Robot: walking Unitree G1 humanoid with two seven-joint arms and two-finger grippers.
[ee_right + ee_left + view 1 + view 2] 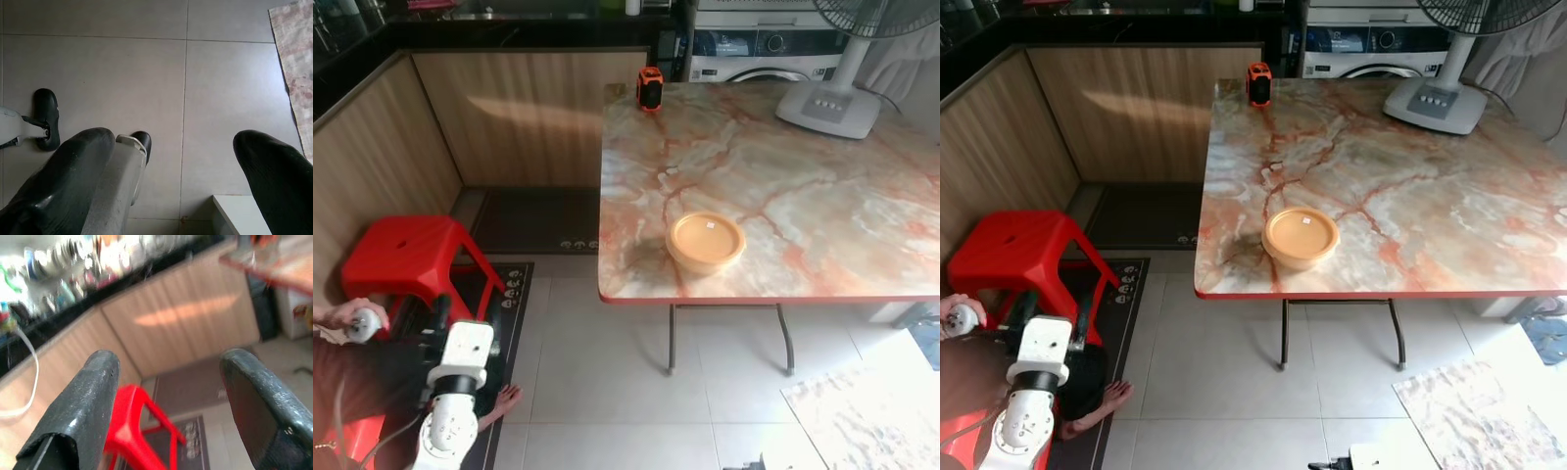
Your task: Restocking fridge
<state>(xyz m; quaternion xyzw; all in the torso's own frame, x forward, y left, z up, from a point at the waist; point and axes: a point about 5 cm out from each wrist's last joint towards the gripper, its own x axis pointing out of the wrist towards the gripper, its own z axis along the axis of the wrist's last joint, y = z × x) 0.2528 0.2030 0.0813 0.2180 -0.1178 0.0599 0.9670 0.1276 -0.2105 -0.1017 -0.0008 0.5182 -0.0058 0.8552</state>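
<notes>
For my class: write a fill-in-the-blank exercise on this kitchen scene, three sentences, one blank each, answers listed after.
1. The tan bowl sits on the ____ table.
2. The stool beside the wooden cabinets is ____.
3. The left gripper has its jaws ____, holding nothing.

Missing words: marble; red; open

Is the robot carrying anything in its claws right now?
No. The left claw is open with only air between its fingers, and the right claw hangs open above the floor tiles.
</notes>
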